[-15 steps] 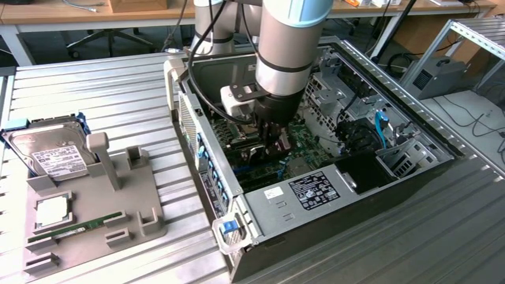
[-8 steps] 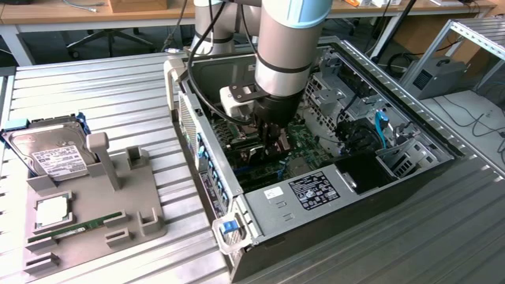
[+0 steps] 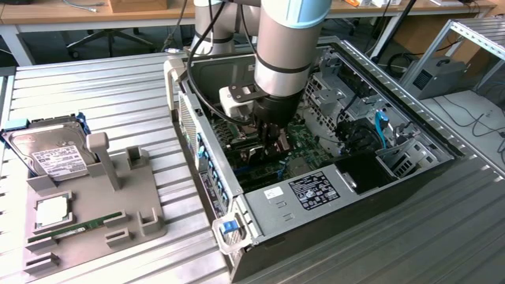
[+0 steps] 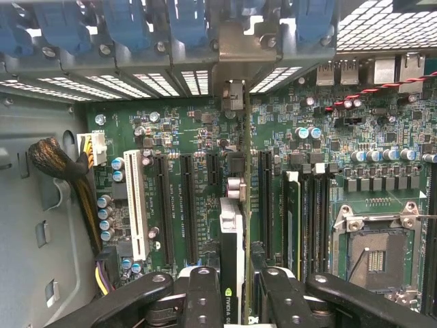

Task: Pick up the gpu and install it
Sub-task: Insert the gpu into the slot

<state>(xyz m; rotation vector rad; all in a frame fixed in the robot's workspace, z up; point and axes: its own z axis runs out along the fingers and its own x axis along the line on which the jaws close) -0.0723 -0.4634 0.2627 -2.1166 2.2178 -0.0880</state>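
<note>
Two jaws pinch the gpu [image 4: 231, 236] by its flat sides, holding it edge-on inside the open computer case [image 3: 316, 204]. The card stands over the green motherboard [image 4: 198, 133], between the long black slots [image 4: 188, 205]; if it sits in one, I cannot tell. Outside, on the table [image 3: 118, 77], a grey holder [image 3: 142, 198] carries a hard drive [image 3: 51, 151] and a memory stick [image 3: 79, 225].

from my screen i saw a ribbed metal table [image 3: 118, 89], a wooden desk [image 3: 47, 12] behind it, a chair base [image 3: 110, 38] beneath, and an aluminium frame [image 3: 473, 29] at the exterior view's right.
</note>
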